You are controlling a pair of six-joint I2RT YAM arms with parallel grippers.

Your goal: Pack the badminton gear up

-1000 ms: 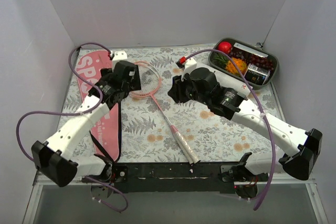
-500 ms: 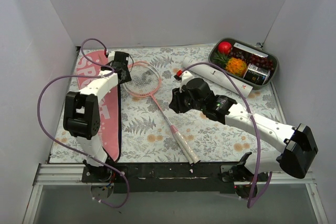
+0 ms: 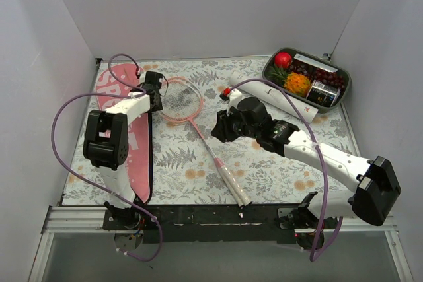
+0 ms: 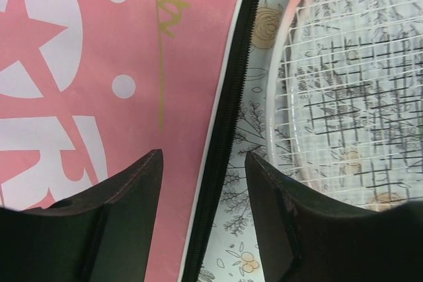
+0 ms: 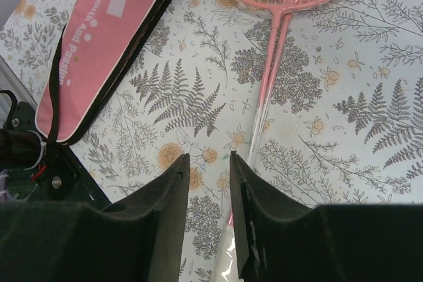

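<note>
The pink racket bag (image 3: 122, 140) with white letters and black trim lies flat along the table's left side. The pink-framed racket (image 3: 182, 100) lies beside it, its white handle (image 3: 231, 179) pointing to the front. The long white tube (image 3: 281, 100) lies behind my right arm. The shuttlecock is not in view. My left gripper (image 4: 203, 160) is open and empty, low over the bag's black zipper edge (image 4: 228, 123), between the bag (image 4: 99, 64) and the racket head (image 4: 350, 77). My right gripper (image 5: 209, 158) is open and empty above the racket shaft (image 5: 271, 77).
A grey tray (image 3: 344, 94) with colourful fruit stands at the back right corner. White walls close in the table on three sides. A black rail (image 3: 218, 216) with the arm bases runs along the front edge.
My left arm has lowered its gripper over the bag's zipper edge near the racket head. My right gripper shifted slightly forward and lower over the racket shaft.
</note>
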